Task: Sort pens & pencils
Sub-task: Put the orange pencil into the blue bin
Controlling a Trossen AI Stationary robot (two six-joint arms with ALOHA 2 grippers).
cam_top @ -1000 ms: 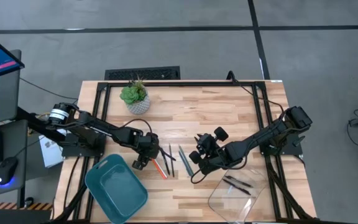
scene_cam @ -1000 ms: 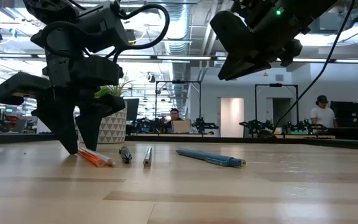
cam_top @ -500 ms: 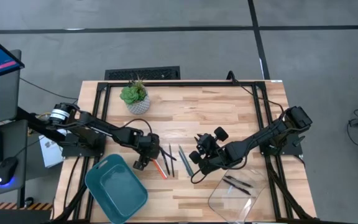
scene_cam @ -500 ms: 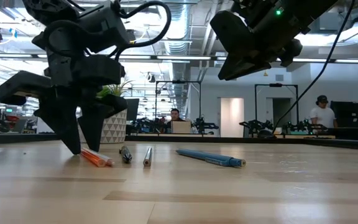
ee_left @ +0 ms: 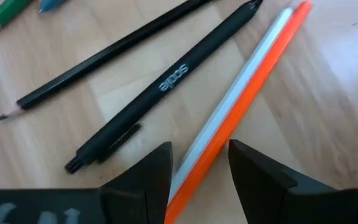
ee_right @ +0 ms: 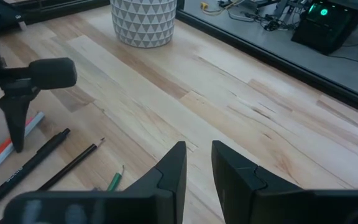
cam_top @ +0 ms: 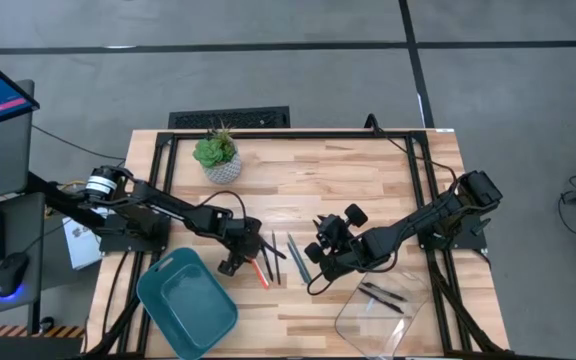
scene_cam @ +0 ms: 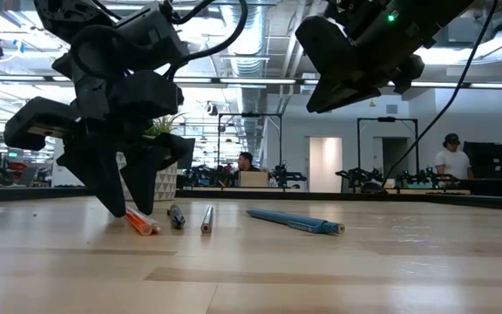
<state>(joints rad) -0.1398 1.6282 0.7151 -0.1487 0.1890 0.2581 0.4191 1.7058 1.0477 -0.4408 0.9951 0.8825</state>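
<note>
The step in hand is the pick of the orange pencil (ee_left: 241, 118). The left gripper (ee_left: 199, 171) stands low over the table (cam_top: 348, 170), its jaws spread and straddling the near end of that pencil, one jaw on each side, tips at or just above the wood. In the low view the left gripper (scene_cam: 122, 196) has its tips down beside the orange pencil (scene_cam: 142, 221), and nothing is pinched yet.

Just beyond the jaws on one side lies a black pen (ee_left: 166, 84), nearly parallel to the orange stick, and past it a thin black pencil (ee_left: 98, 62) with a sharpened point. A green pencil (ee_left: 5, 11) and a blue pen (scene_cam: 295, 221) lie farther off.

The right gripper (cam_top: 320, 262) hangs above the table, well clear of the sticks, jaws part open with nothing between them. Close by it sits a clear tray (cam_top: 400, 325) that already holds two dark pens (cam_top: 383, 297). Near the left gripper sits a teal bin (cam_top: 158, 285), with nothing visible in it.

The next move, as I judge it, calls for closing the jaws squarely on the orange pencil without catching the black pen alongside, then a lift and a carry to the teal bin, which seems meant for pencils. The slim stick may roll or tilt if gripped near its end.
</note>
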